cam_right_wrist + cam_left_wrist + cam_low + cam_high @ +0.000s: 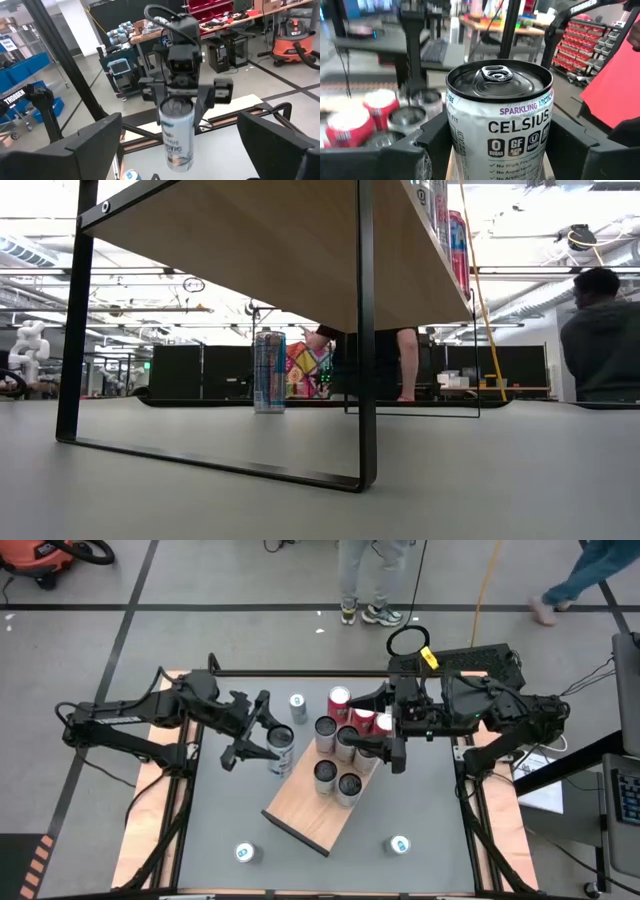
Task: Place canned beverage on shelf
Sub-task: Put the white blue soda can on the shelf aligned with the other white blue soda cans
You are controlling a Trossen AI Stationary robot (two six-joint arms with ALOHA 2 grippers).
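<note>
The shelf (318,810) is a light-brown board on black legs (366,330), standing slantwise in the table's middle. Several cans (338,755), black-topped silver and red, stand on its far half. My left gripper (266,745) is shut on a white Celsius can (505,125), held high at the shelf's left edge; the same can (176,132) shows upright in the right wrist view. My right gripper (370,722) hovers open above the shelf's far right cans, nothing between its fingers (100,135). My left gripper pinches the can's side wall (451,142) between its two fingers (427,147), just below the top rim. The fingers reach in level from the table's left. The can stays upright, most of its body (177,150) hanging below the fingers, clear of the table.
Loose cans stand on the grey table at the far middle (297,705), near left (246,853) and near right (399,844). One tall can (268,370) shows beyond the shelf's legs in the low view. People stand beyond the table's far edge (372,580).
</note>
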